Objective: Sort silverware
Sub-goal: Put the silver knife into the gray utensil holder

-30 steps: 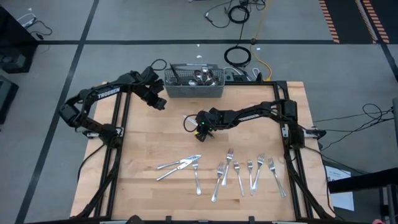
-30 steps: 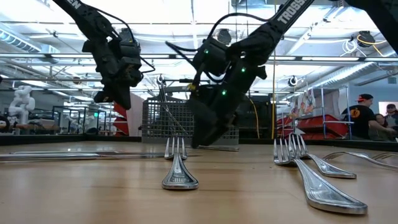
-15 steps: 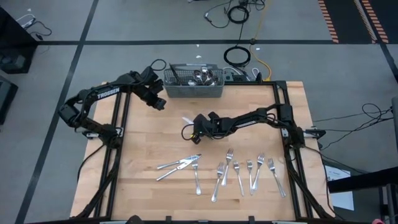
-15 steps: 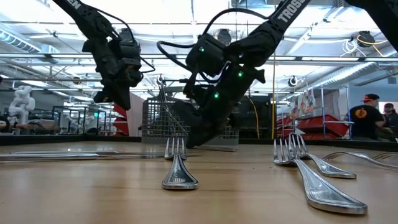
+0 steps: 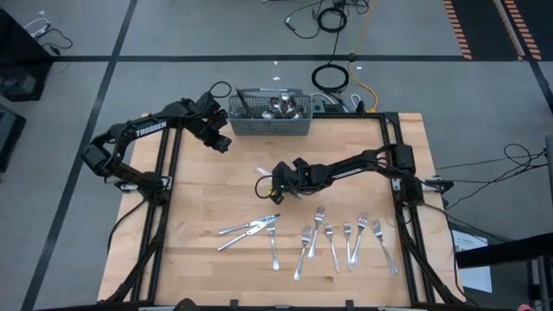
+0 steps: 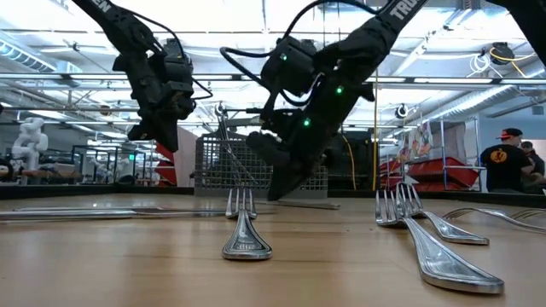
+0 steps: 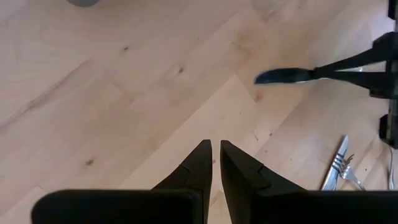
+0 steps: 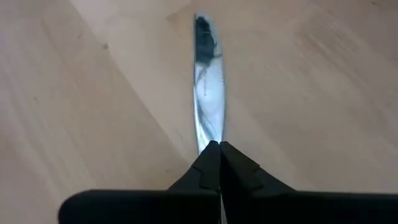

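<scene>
While the right gripper (image 8: 214, 149) pinched a knife (image 8: 208, 93), sorting was underway.
Next, probably, placing beside knives (image 5: 246, 230).

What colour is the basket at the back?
Grey wire mesh basket, clearest in the high view.

Your scene is bright and evenly lit from overhead.

In the low view, ceiling lights (image 6: 256, 26) wash out the upper room, and the two arms show as dark silhouettes against it. The nearest fork (image 6: 246, 230) catches glare on its handle, and the tabletop (image 6: 128, 264) just before the lens goes soft. Shadows from above are faint. In your right wrist view the knife (image 8: 208, 106) blade mirrors the light, and the wood grain around it is smeared.
</scene>
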Available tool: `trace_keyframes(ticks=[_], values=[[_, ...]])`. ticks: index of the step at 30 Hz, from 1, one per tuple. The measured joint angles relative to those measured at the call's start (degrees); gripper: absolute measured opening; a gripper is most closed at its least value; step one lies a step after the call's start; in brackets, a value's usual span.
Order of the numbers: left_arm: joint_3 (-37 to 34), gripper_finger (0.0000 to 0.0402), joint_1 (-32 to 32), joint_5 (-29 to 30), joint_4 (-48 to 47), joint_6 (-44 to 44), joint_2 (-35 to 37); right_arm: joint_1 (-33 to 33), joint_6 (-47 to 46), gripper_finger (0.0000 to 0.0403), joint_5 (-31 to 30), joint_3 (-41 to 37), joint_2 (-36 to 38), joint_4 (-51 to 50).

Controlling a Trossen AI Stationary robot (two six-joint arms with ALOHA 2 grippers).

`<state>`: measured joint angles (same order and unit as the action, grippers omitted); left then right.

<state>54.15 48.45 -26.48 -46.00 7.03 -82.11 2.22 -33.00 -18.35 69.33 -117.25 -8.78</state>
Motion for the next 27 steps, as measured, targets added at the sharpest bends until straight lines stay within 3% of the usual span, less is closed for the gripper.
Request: trace_keyframes(ticks=[9, 13, 15, 22, 27], values=[[0.0, 0.0041, 2.7, 0.0, 0.1, -1.4, 0.1, 0.2, 3.3, 0.0004, -3.0, 0.2, 4.9, -0.1], [0.0, 0.0041, 3.9, 0.0, 0.0, -1.5, 0.2, 0.1, 2.5, 0.0007, 0.9, 0.1, 4.2, 0.1], [0.0, 0.0041, 4.3, 0.0, 0.0, -2.0, 0.2, -0.7, 1.1, 0.0024, 0.5, -0.5, 3.8, 1.4], [0.0, 0.0041, 5.0, 0.0, 0.1, -3.1, 0.2, -5.6, -8.4, 0.0101, -18.1, -5.5, 6.4, 4.1], [0.0, 0.0041, 5.1, 0.0, 1.0, -2.9, 0.2, -7.3, -10.9, 0.0153, -17.7, -10.3, 6.7, 4.3]])
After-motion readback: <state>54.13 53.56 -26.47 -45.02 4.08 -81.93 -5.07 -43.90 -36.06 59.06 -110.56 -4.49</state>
